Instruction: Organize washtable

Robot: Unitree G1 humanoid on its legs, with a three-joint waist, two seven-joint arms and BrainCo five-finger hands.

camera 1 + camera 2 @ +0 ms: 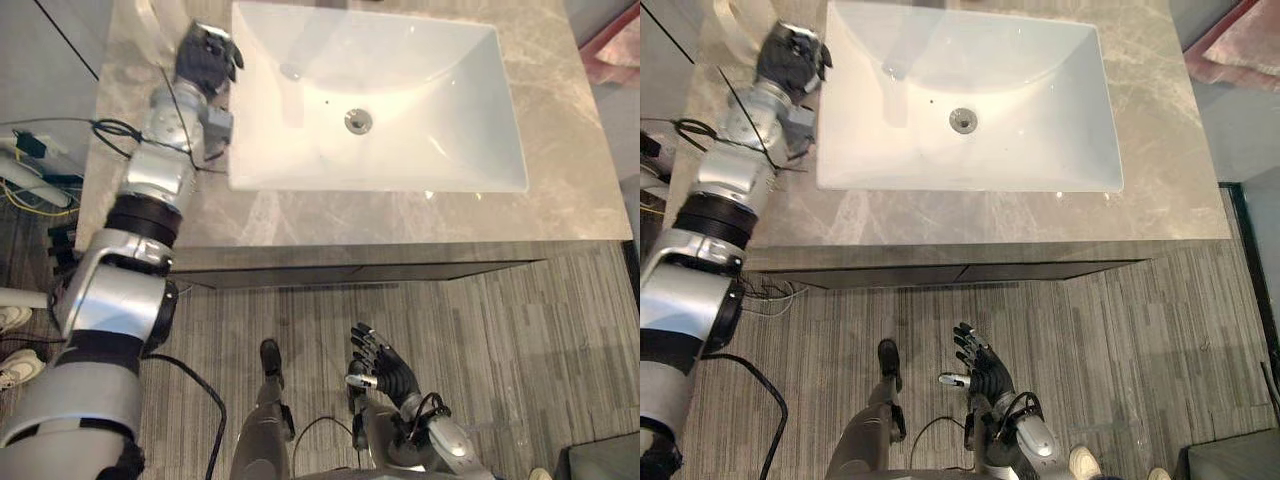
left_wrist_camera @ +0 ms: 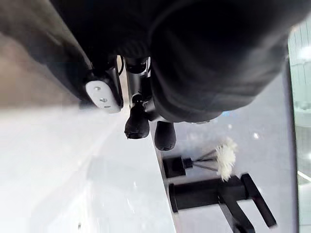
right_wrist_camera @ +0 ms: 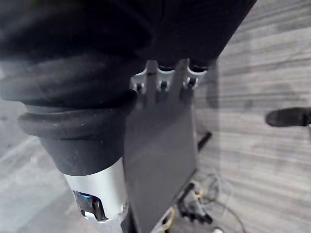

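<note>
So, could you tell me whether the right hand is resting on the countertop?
No, the right hand hangs open over the striped floor, clear of the countertop.

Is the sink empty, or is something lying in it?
Empty. The white sink shows bare walls and floor with just its drain; nothing lies in it.

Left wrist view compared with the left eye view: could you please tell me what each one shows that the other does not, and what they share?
The left wrist view brings in a black faucet and, beside it, a small black holder with a white tuft. The left eye view brings in the drain, the grey marble countertop and the right hand, open, low above the striped floor. Both share the left hand at the back left corner of the white sink.
</note>
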